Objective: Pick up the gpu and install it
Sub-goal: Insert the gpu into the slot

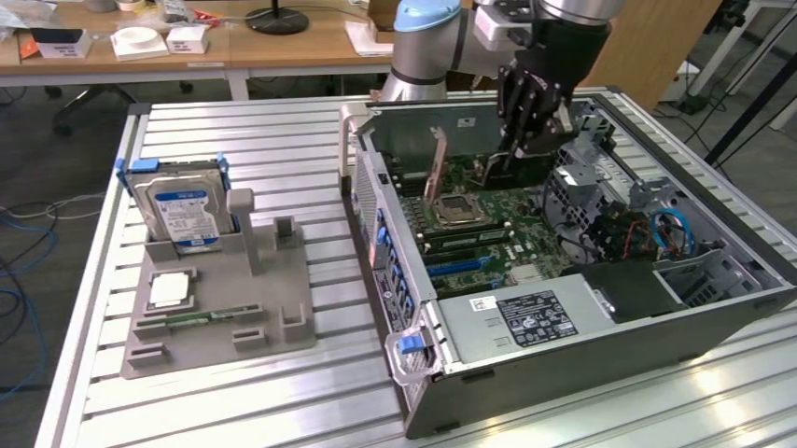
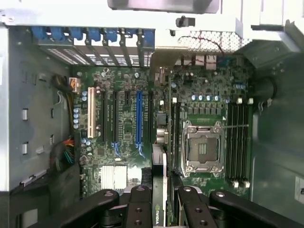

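- The gripper (image 1: 525,140) has black, jointed metal fingers, and they are clamped on the gpu (image 1: 524,171), a thin dark card
- In the wrist view the gpu (image 2: 159,166) shows edge-on as a narrow strip with a small green logo patch, pinched between the fingers of the gripper (image 2: 161,198)
- The computer case (image 1: 697,308) is a grey sheet-metal box lying on its side with the panel off, on a ribbed aluminium table (image 1: 249,131)
- Inside the case lie a green motherboard (image 1: 498,219) with a square metal CPU socket (image 1: 451,210), a silver power supply (image 1: 524,317) with a black label, and blue cables
- The wrist view shows the motherboard's parallel long slots, among them a blue slot (image 2: 138,118) and a white slot (image 2: 90,111), and a finned heatsink (image 2: 114,176)
- A grey moulded holder (image 1: 280,308) on the table holds an upright hard drive (image 1: 185,210) with a blue-white label and a flat green memory stick (image 1: 205,317)
- The gpu hangs inside the case over the motherboard, standing on edge, its long axis parallel to the slots; whether it touches a slot I cannot tell
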You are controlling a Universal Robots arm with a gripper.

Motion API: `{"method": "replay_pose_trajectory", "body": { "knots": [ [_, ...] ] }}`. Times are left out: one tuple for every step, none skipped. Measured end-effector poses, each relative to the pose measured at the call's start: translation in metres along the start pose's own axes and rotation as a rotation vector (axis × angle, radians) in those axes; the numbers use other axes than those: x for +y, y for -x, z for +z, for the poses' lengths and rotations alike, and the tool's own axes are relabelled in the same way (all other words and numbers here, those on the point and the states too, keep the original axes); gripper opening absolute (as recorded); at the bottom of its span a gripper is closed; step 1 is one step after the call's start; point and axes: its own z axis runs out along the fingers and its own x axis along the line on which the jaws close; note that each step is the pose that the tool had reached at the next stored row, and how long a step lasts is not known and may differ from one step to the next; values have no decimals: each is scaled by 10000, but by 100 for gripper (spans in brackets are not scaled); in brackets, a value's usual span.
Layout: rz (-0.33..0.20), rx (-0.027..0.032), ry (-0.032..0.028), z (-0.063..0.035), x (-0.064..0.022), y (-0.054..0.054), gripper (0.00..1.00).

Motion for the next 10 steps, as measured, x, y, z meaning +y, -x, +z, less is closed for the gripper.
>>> {"method": "replay_pose_trajectory", "body": {
  "knots": [
    [84,2,-44,11,0,-1,26],
    [95,17,-67,20,0,-4,26],
    [96,23,-95,27,-1,-6,26],
    [97,36,-118,33,0,-8,26],
    [97,61,-137,38,3,-9,26],
    [97,77,-145,49,9,-11,26],
    [94,78,-146,64,9,-19,26],
    [94,80,-146,80,11,-32,26],
    [102,78,-146,97,17,-40,26],
    [114,79,-142,114,24,-43,26]
  ]
}}
